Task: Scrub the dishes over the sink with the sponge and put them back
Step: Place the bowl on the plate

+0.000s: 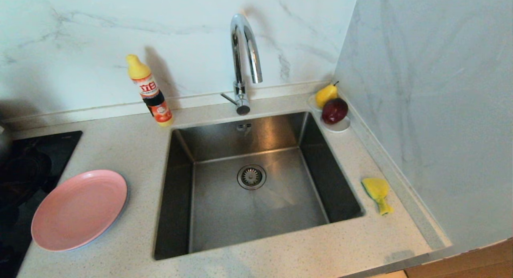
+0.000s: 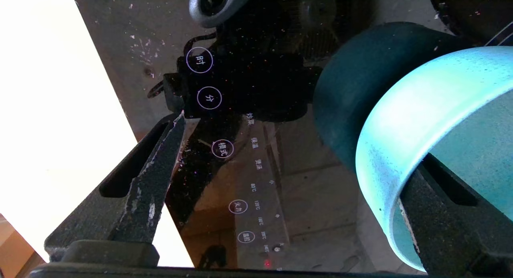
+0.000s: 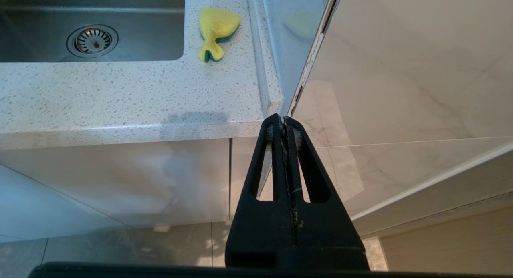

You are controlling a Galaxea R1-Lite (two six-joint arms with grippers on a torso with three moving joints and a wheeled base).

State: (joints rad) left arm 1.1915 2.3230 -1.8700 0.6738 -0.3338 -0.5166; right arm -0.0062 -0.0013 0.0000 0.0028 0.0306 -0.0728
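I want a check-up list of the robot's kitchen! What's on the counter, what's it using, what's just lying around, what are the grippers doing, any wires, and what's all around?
Surface: speckled countertop around the sink, black cooktop at the left.
Job's things: pink plate left of the sink; sponge right of it; teal bowl on the cooktop glass; sink holds no dishes.
Clutter: soap bottle behind the sink; pear and a dark red fruit on a white saucer.
Grippers: left gripper open, one finger inside the bowl's rim; right gripper shut, empty, higher than the counter top.
Cables: nothing seen.
Surroundings: marble walls, chrome tap.
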